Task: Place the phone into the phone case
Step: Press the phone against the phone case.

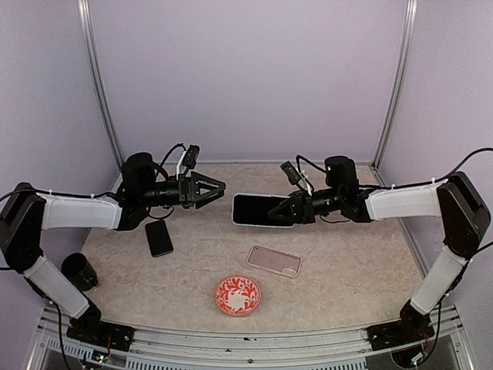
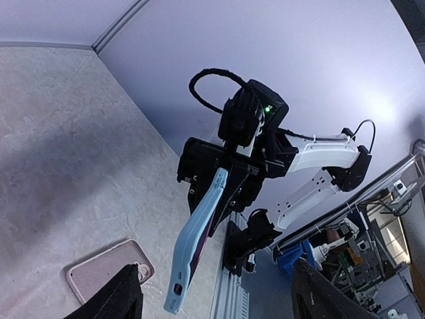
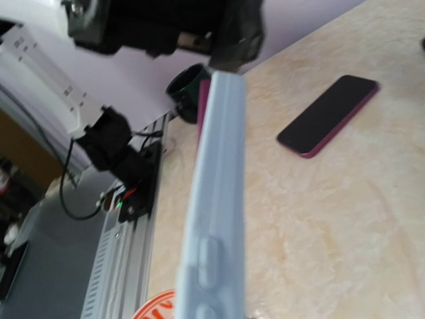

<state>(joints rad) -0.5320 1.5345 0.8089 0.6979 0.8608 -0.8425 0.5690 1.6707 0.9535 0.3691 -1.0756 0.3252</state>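
Well, the left gripper [image 1: 219, 191] hangs over the table's nine o'clock side, fingers spread apart and holding nothing. A second dark phone [image 1: 159, 237] lies flat at its seven o'clock. Near centre, the light-blue phone case [image 2: 194, 242], with the phone [image 1: 258, 210] only partly seated in it, is clamped at its three o'clock end by the right gripper [image 1: 293, 210]. A clear case [image 1: 273, 260] lies at its six o'clock.

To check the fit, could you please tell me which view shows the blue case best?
The left wrist view: the blue case shows along nearly its whole side edge, sharp. The top view shows mainly the dark screen; the right wrist view, a blurred close edge.
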